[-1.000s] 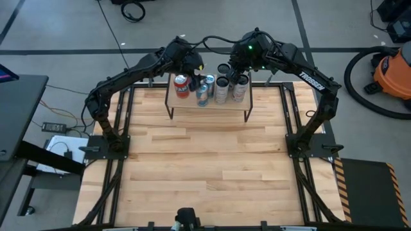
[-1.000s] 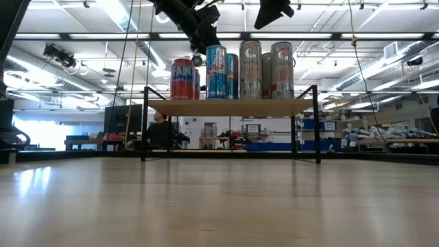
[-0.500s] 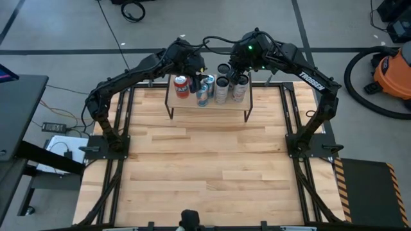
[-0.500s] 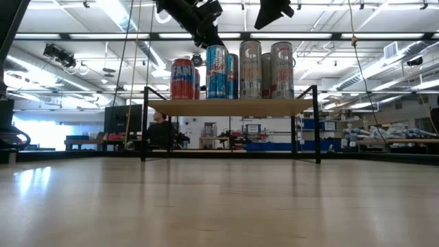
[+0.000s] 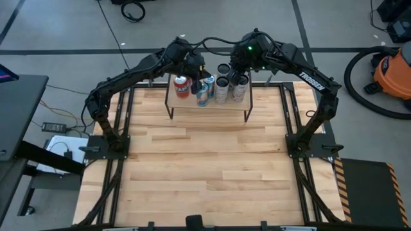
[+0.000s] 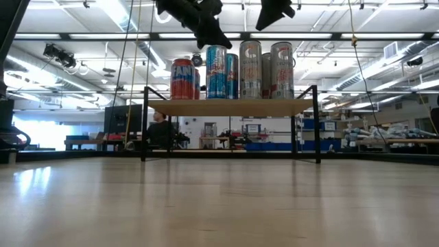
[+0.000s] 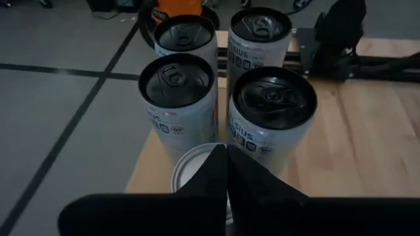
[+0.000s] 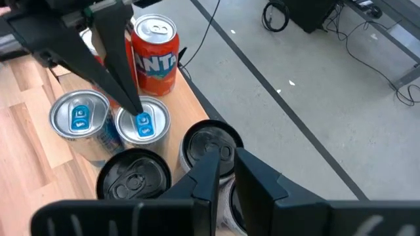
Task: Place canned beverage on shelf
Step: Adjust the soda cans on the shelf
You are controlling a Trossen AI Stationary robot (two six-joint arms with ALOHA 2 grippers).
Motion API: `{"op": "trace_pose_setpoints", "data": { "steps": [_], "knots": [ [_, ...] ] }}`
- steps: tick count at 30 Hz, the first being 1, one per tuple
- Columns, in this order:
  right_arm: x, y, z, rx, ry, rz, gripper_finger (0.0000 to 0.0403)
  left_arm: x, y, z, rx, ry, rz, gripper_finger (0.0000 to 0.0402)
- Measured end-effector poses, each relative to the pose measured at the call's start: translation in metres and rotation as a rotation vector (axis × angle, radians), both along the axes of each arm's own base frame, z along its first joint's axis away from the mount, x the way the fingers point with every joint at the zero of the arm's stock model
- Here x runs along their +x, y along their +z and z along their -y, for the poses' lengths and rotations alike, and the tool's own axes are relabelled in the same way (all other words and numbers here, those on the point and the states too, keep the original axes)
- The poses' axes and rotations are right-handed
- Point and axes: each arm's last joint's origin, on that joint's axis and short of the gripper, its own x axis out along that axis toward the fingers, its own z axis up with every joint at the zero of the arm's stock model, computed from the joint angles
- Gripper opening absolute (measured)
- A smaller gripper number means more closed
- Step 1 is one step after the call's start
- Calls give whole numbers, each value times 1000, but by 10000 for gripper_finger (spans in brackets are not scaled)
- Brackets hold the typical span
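1. The plank worktop (image 5: 205, 160) carries the shelf (image 6: 233, 107) at its far edge; a workshop lies beyond.
2. Beverage cans (image 6: 236, 71) stand clustered on the shelf.
3. Left claw (image 8: 134, 108), fingers together, hangs just above a blue-tabbed can (image 8: 143, 121).
4. Right claw (image 5: 239, 69) hovers over the black-topped cans (image 7: 223, 98), seemingly almost shut.

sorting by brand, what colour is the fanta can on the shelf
Orange-red with white lettering: the Fanta can on the shelf, clearest in the right wrist view.

Left gripper (image 8: 134, 110) closed above blue-tabbed can (image 8: 142, 122); orange can (image 8: 156, 54) beside.
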Motion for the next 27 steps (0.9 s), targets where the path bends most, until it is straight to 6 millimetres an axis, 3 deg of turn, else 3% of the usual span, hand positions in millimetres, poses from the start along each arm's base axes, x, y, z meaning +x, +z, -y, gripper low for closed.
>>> {"op": "trace_pose_setpoints", "data": {
  "steps": [13,27],
  "knots": [
    [0,-1,0,3,0,-6,57,1,-6,1,-129,-26,-3,1],
    [0,-1,0,5,1,-6,57,9,-15,-5,-124,-15,-7,0]
  ]
}}
